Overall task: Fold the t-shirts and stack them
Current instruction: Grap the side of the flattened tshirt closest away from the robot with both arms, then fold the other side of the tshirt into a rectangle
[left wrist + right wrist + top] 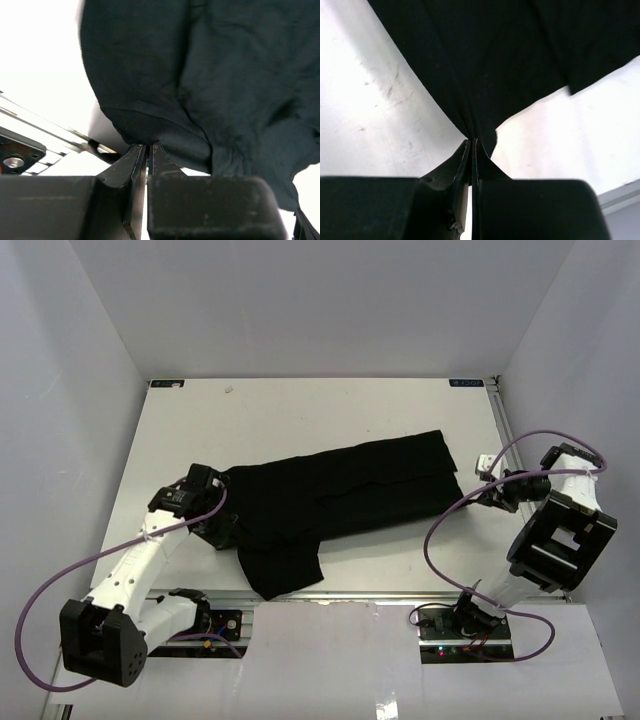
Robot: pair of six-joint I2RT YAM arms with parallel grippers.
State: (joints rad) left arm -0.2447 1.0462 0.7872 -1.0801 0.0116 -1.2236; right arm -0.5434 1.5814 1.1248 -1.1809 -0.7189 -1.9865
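Note:
A black t-shirt (340, 495) lies as a long band across the middle of the white table (300, 410), with one part hanging toward the front edge. My left gripper (226, 524) is at its left end. In the left wrist view this gripper (148, 146) is shut on a hemmed edge of the t-shirt (210, 75). My right gripper (467, 497) is at the near right corner of the cloth. In the right wrist view it (472, 141) is shut on a pinched point of the t-shirt (485, 50), and the fabric fans out from the tips.
Grey walls close in the table on the left, right and back. An aluminium rail (330, 600) runs along the front edge between the arm bases. Purple cables (440, 530) loop beside each arm.

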